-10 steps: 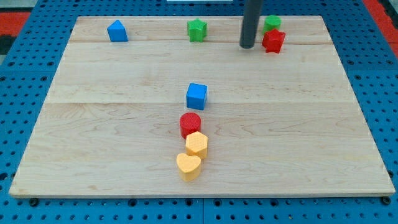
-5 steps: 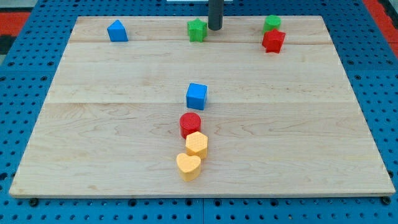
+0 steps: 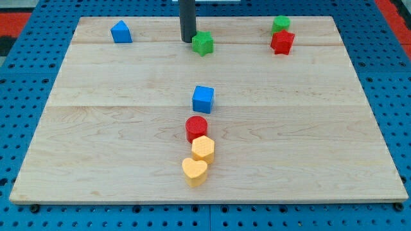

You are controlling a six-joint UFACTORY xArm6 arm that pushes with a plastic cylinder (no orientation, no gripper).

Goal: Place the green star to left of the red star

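Note:
The green star lies near the view's top, left of centre-right. My tip stands right against its upper left side. The red star lies far to the view's right on the same row, with a green round block touching it from above. A wide gap of bare wood separates the green star from the red star.
A blue house-shaped block sits at the top left. A blue cube is at the centre, with a red cylinder, a yellow hexagon and a yellow heart in a column below it.
My tip swept from beside the red star leftward past the green star's top to its upper left. The green star shifted slightly down.

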